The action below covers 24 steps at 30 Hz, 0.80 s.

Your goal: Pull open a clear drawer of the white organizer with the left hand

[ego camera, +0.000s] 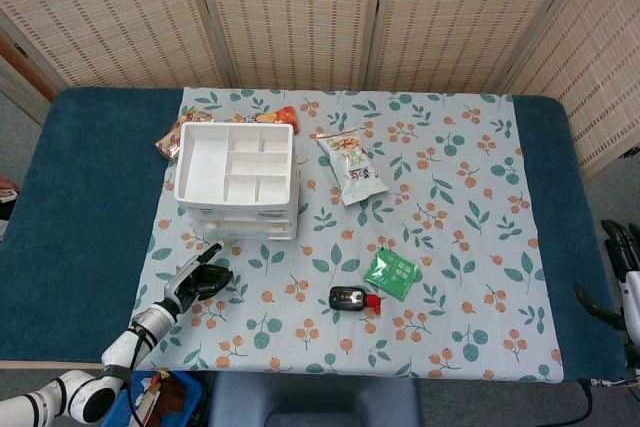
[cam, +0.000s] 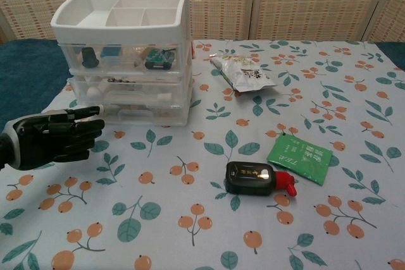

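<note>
Left hand (cam: 54, 137) is hovering low over the floral tablecloth (ego camera: 470, 177), in front of the white organizer (cam: 126, 55) and to its left, not touching it. Palm is facing sideways, fingers (cam: 79, 132) lying stacked and pointing toward the organizer's lowest drawer (cam: 136, 110); they are extended and lying close together, holding nothing. The thumb tip is showing pale at the top. From the head view the left forearm is angling up from the near-left table edge, the hand (ego camera: 200, 277) sitting just short of the organizer's (ego camera: 237, 179) front.

Right hand (ego camera: 622, 247) is only partly showing at the far right edge of the head view, off the table; cannot tell how its fingers are lying.

The organizer is standing at the far-left part of the cloth. Count: one organizer, one open divided tray on top, three clear drawers stacked beneath, the middle one sitting slightly open. Small items are showing through the drawer fronts.

Other things on the cloth: one clear snack bag (cam: 242, 73) right of the organizer, one green packet (cam: 300, 158), one black bottle with a red cap just beside the packet. One orange snack wrapper (ego camera: 172, 137) is peeking out behind the organizer.
</note>
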Each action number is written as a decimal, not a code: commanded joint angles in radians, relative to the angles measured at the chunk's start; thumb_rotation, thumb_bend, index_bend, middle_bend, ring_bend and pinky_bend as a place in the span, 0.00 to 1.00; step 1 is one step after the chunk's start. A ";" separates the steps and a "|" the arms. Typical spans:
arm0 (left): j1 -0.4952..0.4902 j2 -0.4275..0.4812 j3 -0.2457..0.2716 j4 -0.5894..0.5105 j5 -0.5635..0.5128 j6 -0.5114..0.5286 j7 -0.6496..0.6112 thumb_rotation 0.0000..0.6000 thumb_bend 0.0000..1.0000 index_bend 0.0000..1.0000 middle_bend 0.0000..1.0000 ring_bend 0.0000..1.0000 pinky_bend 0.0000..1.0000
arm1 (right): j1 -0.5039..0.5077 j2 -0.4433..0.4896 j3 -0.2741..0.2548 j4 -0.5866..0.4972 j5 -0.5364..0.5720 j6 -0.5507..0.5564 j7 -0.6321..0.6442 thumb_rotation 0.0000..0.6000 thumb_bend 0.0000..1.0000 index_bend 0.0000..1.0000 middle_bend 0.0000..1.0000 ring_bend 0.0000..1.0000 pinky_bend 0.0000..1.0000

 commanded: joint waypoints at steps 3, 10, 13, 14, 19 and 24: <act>0.053 0.063 0.029 -0.057 -0.017 0.138 0.303 1.00 0.43 0.17 0.82 0.88 1.00 | 0.003 0.000 0.007 -0.003 0.006 0.000 -0.012 1.00 0.28 0.04 0.08 0.07 0.21; 0.084 0.115 0.033 -0.132 0.000 0.276 0.625 1.00 0.43 0.20 0.82 0.88 1.00 | 0.008 0.006 0.010 -0.010 0.006 -0.003 -0.019 1.00 0.28 0.04 0.08 0.07 0.21; 0.081 0.125 0.026 -0.154 0.004 0.304 0.719 1.00 0.43 0.20 0.82 0.88 1.00 | 0.008 0.004 0.010 -0.010 0.006 -0.003 -0.016 1.00 0.28 0.04 0.08 0.07 0.21; 0.078 0.126 0.022 -0.157 0.001 0.308 0.743 1.00 0.43 0.19 0.82 0.88 1.00 | 0.008 0.004 0.010 -0.009 0.006 -0.002 -0.015 1.00 0.28 0.04 0.08 0.07 0.21; 0.052 0.124 0.002 -0.168 -0.032 0.297 0.851 1.00 0.43 0.18 0.82 0.88 1.00 | 0.006 0.006 0.010 -0.008 0.001 0.006 -0.011 1.00 0.28 0.04 0.08 0.07 0.21; 0.029 0.118 -0.009 -0.172 -0.062 0.268 0.891 1.00 0.43 0.18 0.82 0.88 1.00 | 0.001 0.005 0.008 -0.005 0.001 0.011 -0.005 1.00 0.28 0.04 0.08 0.07 0.21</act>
